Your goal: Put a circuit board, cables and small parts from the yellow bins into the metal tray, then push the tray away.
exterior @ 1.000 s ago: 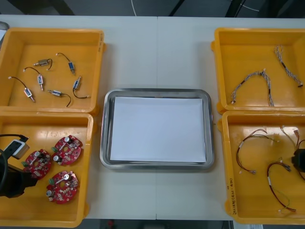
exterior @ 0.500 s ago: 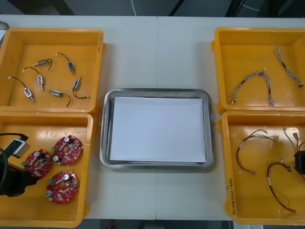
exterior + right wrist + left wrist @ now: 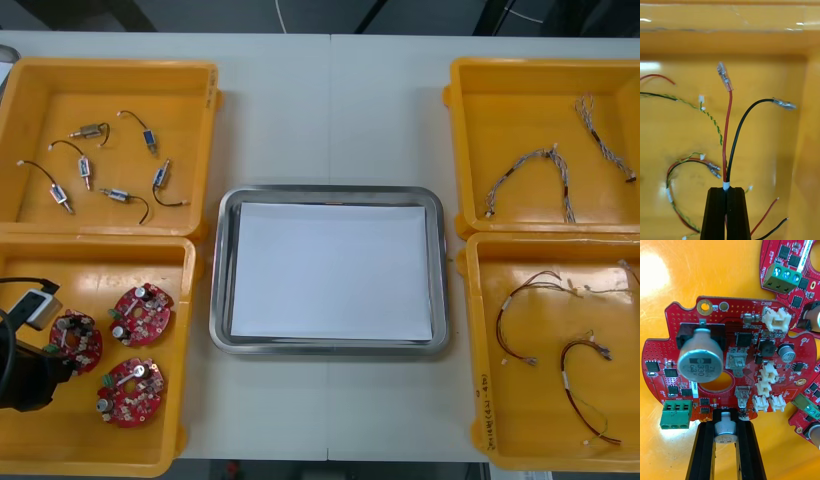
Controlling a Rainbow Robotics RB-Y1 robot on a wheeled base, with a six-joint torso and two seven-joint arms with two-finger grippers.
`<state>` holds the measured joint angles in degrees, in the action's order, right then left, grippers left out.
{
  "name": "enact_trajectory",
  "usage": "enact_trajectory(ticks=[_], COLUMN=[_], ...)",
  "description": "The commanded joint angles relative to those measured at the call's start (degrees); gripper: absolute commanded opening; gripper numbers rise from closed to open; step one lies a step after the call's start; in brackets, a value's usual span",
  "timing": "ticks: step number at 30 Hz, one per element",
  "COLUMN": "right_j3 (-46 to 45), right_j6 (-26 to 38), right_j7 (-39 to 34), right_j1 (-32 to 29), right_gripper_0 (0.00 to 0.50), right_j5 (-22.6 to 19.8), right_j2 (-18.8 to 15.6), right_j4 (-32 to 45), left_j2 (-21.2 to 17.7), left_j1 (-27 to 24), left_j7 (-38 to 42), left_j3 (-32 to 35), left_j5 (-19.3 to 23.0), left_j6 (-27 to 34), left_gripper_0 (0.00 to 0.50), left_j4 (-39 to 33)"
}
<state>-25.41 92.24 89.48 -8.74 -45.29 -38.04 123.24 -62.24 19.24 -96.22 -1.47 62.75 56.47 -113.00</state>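
Since the left claw (image 3: 726, 423) pinches its circuit board (image 3: 745, 341) only by a small silver can (image 3: 725, 434) at the board's rim, the hold looks thin. The board is in the near-left bin (image 3: 100, 268), just beside two other boards (image 3: 141, 314). A quick lift could let it pivot round the can, slip out, or snag a neighbour's green terminal block. Stress on that soldered part is a risk too.

The metal tray (image 3: 222, 270) sits mid-worktop (image 3: 330, 110) w/ its white liner bare, so nothing is delivered yet.

Over the near-right bin (image 3: 540, 420) the right claw (image 3: 726, 189) is pressed together on a red-and-black cable (image 3: 727, 127), gripped low, w/ both leads standing free beyond the fingertips. Other cables lie loose under it — the floppy ends may hook one and drag it along, or catch the bin wall en route to the tray.

Vs. a sec ago: the held board has turned a little and shifted toward the bin's outer wall, away from its neighbours. On the right, the claw's dark body, then at that bin's outer edge, has pulled outward, and the strands near that edge lie differently.
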Motion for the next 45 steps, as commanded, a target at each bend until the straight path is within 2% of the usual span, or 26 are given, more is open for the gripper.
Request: enact_trajectory(ticks=[1, 8, 13, 17, 22, 27, 36, 45], right_j3=[-3.85, -6.67, -8.69, -8.34, -4.91, -0.78, 2.65, 4.58], right_j6=[3.29, 7.42, 13.58, 17.76, 17.76, 17.76, 17.76, 17.76], right_j7=[0.25, -0.19, -0.27, 0.52, 0.60, 1.31, 2.54, 2.80], right_j1=[-1.10, -0.40, 3.73, 8.21, 12.26, 14.36, 16.91, 20.43], right_gripper_0=[0.000, 0.000, 0.000, 0.000, 0.000, 0.000, 0.000, 0.000], right_j5=[-5.34, -12.02, -15.97, -16.59, -17.64, -18.17, -18.96, -22.21], right_j2=[-4.24, -8.72, -11.88, -13.55, -13.64, -13.73, -13.99, -14.08], right_j4=[4.64, 7.72, 8.24, 9.39, 12.20, 13.69, 15.01, 16.42], left_j2=[-2.27, -2.27, -2.27, -2.27, -2.18, -2.27, -1.56, 1.42], left_j1=[-1.05, -1.13, -2.28, -5.18, -10.01, -17.22, -27.41, -39.98], left_j7=[-3.19, -2.75, -2.05, -0.11, 7.27, 15.62, 25.02, 41.81], left_j3=[4.81, 10.61, 14.30, 14.74, 14.13, 10.79, 3.05, -9.25], left_j5=[1.41, 2.55, 3.17, 3.34, 3.34, 2.99, 2.20, -2.63], left_j6=[4.17, 11.64, 17.44, 20.70, 24.91, 29.22, 29.75, 29.75], left_gripper_0=[0.000, 0.001, 0.000, 0.000, 0.000, 0.000, 0.000, 0.001], left_j4=[-2.49, -5.65, -8.46, -10.22, -12.94, -15.40, -15.67, -17.78])
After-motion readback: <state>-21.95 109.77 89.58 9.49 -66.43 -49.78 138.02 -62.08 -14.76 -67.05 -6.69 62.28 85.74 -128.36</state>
